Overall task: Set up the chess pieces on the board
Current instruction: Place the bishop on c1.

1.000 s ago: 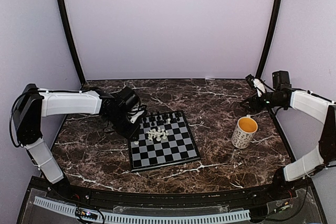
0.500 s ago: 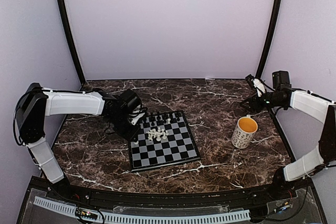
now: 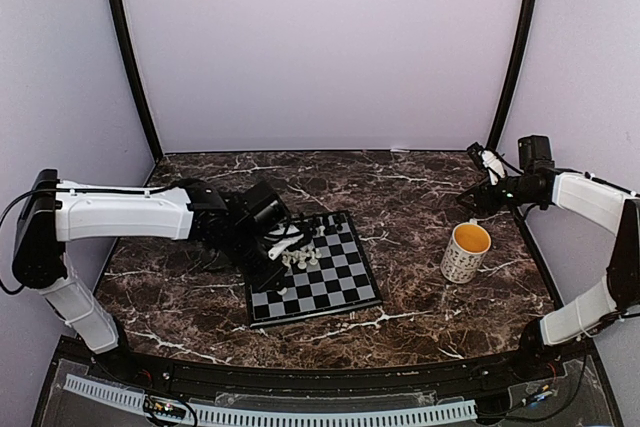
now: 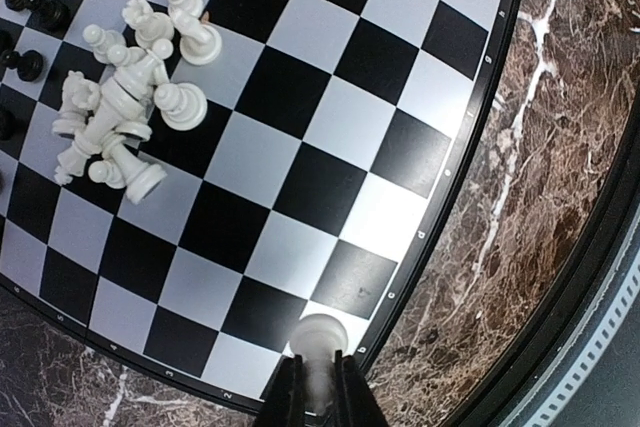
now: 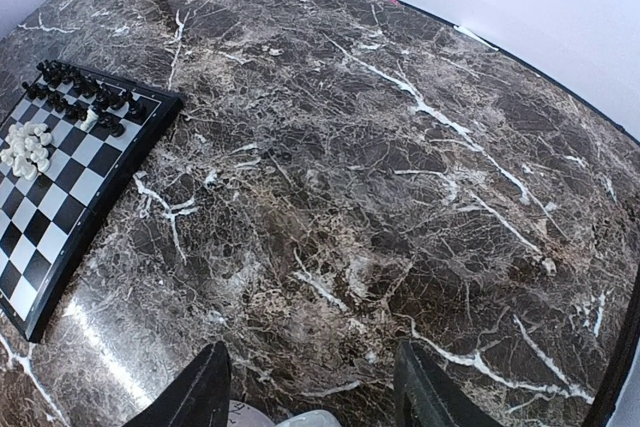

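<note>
The board [image 3: 340,287] lies at the table's middle. On it a heap of white chess pieces [image 3: 300,255] lies tumbled together, also seen as a white heap [image 4: 125,112] in the left wrist view. Black chess pieces [image 3: 305,222] stand in rows along its far edge. My left gripper [image 3: 278,267] hovers over the board's near left part, shut on a white pawn [image 4: 318,339] held by its stem above a corner square [image 4: 330,277]. Far off to the right, above the mug, my right gripper [image 3: 475,197] hangs open and empty, its fingers [image 5: 205,392] wide apart.
A white mug [image 3: 466,252] with a yellow inside stands on the marble table [image 3: 410,197] at the right, just under the right gripper. The board [image 5: 60,207] shows at the left of the right wrist view. Walls close the back and sides.
My left gripper has closed on a white pawn. Its arm has swung right and nearer, from the board's left edge to above the board. The right arm has not moved.
</note>
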